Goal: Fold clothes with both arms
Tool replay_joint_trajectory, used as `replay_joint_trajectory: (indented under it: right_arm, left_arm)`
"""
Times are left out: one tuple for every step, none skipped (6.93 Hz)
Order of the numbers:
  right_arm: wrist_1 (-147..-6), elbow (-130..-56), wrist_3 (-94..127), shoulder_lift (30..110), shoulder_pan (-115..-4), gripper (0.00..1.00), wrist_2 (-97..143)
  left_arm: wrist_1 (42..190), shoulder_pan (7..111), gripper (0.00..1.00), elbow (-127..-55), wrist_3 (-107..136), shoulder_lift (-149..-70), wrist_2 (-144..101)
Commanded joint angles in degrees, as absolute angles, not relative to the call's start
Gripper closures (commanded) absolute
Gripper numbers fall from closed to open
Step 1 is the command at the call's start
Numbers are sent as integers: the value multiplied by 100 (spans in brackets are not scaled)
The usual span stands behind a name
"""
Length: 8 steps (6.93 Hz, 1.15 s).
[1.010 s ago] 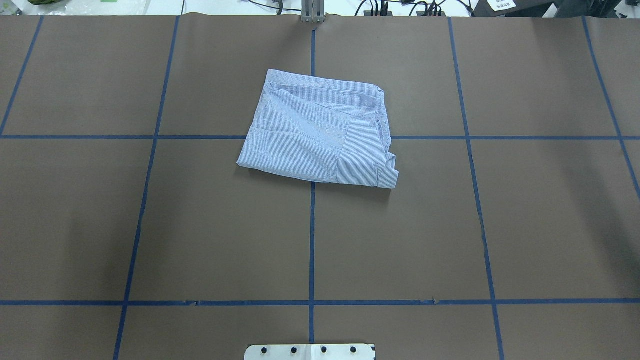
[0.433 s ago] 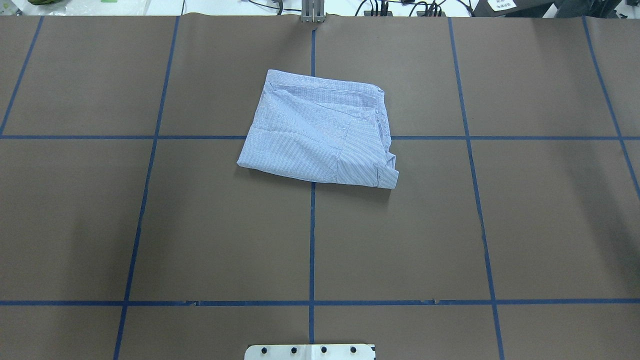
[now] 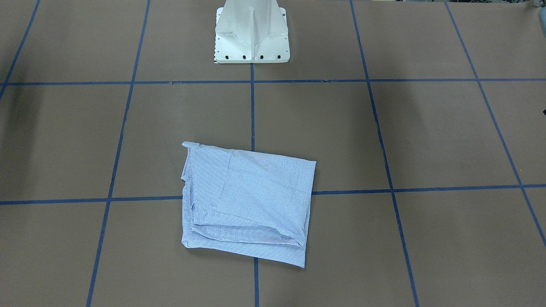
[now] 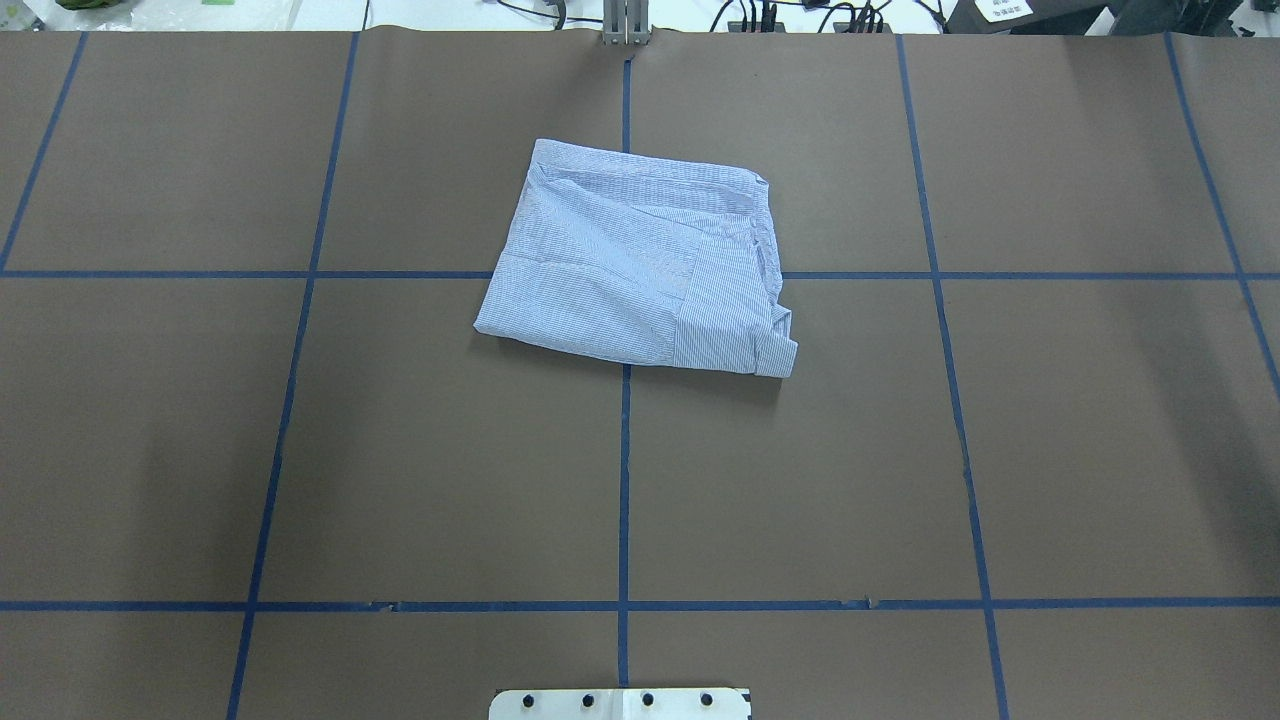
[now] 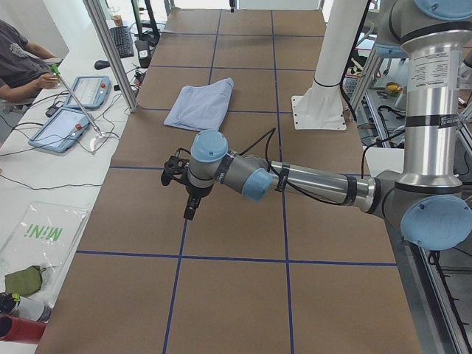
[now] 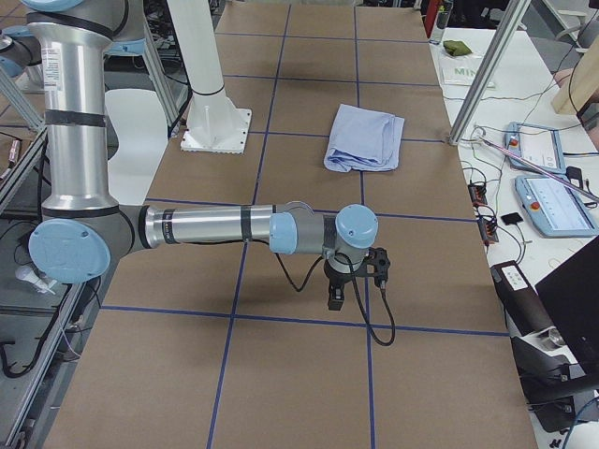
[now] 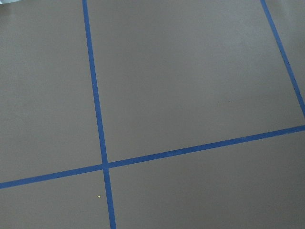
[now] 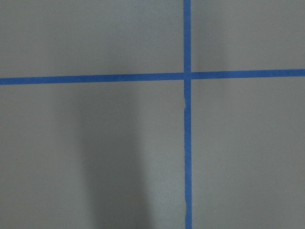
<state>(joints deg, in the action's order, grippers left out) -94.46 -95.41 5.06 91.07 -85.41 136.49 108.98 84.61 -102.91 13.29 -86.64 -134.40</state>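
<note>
The clothes are one light blue-and-white striped shirt [image 4: 640, 262], folded into a rough rectangle and lying flat near the table's middle, towards the far side. It also shows in the front-facing view [image 3: 247, 204] and in both side views [image 5: 200, 105] [image 6: 365, 137]. Neither gripper touches it. My left gripper [image 5: 190, 210] hangs over bare table well short of the shirt. My right gripper [image 6: 335, 297] hangs likewise at the other end. Both show only in the side views, so I cannot tell whether they are open or shut. The wrist views show only brown table and blue tape.
The brown table [image 4: 300, 450] is marked into squares by blue tape lines. The white pedestal base [image 3: 251, 32] stands at the robot's edge. Beyond the far edge lie tablets [image 5: 63, 127] and cables, an aluminium post [image 5: 110, 51] rises, and a person [image 5: 18, 63] sits.
</note>
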Motion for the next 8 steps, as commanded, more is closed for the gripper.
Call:
replay_joint_trajectory:
  right_arm:
    - [-9439, -9493, 528, 9132, -8534, 0, 13632]
    - [-9439, -9440, 553, 9106, -8534, 0, 13632]
    - [-9439, -9457, 545, 9123, -8534, 0, 13667]
    - [-9431, -9501, 510, 9088, -8543, 0, 13641]
    - [-9222, -9501, 518, 9044, -8543, 0, 13632]
    - [-8759, -9484, 545, 9140, -8543, 0, 13597]
    - [-8702, -9440, 554, 9184, -8543, 0, 13614]
    - [-8675, -9466, 510, 9254, -8534, 0, 13623]
  left_arm:
    - [10907, 8455, 0, -10292, 1327, -8666, -13439]
    - [10916, 8455, 0, -10292, 1327, -8666, -13438]
    - [10916, 8455, 0, -10292, 1327, -8675, -13438]
    - [10916, 8446, 0, -10301, 1327, -8692, -13447]
    - [10916, 8455, 0, -10301, 1327, -8684, -13447]
    - [10916, 8455, 0, -10301, 1318, -8684, -13447]
    - [10907, 8455, 0, -10327, 1318, -8684, -13447]
    - [10872, 8455, 0, -10458, 1318, -8649, -13456]
